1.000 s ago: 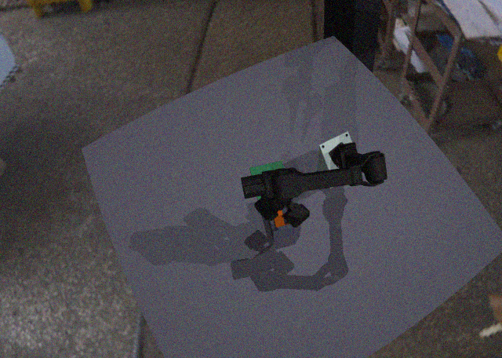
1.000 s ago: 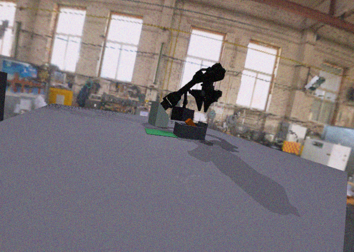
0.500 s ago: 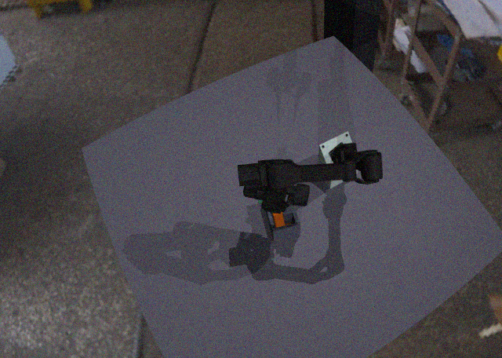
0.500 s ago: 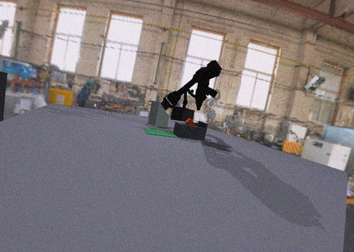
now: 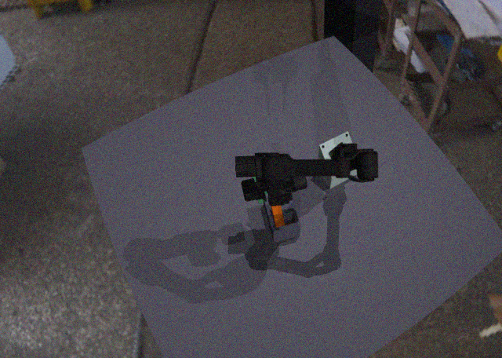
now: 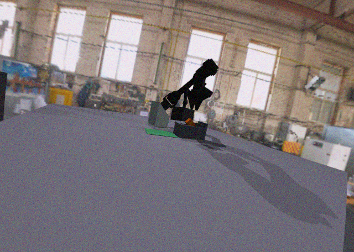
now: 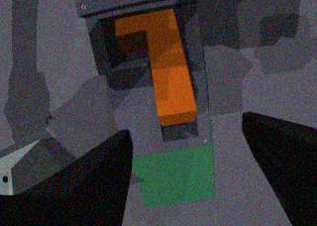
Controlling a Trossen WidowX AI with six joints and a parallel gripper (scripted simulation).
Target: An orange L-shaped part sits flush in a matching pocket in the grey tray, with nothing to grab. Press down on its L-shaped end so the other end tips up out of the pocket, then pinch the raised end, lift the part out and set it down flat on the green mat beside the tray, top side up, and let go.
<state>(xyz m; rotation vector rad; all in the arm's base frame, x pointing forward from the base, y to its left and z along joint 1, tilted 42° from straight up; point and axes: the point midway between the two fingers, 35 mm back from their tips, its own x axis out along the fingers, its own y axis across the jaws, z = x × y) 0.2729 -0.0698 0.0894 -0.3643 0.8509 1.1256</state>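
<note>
The orange L-shaped part (image 5: 278, 216) (image 6: 189, 121) (image 7: 165, 61) lies in the grey tray (image 5: 289, 234) (image 6: 189, 131) (image 7: 133, 0). It is tilted: its straight end sticks up over the tray rim on the mat side, and its L-shaped end sits low in the pocket. The green mat (image 5: 259, 201) (image 6: 160, 132) (image 7: 174, 176) lies flat beside the tray, mostly hidden by the arm in the top view. My gripper (image 5: 279, 203) (image 6: 182, 113) (image 7: 186, 130) is open and empty. It hangs above the mat and the raised end, with a finger on either side and touching nothing.
The arm's white base plate (image 5: 336, 143) and grey mount (image 6: 157, 117) stand behind the mat and tray. The table edge is well away on the right (image 6: 344, 172). Shadows of the arm fall across the table in front of the tray.
</note>
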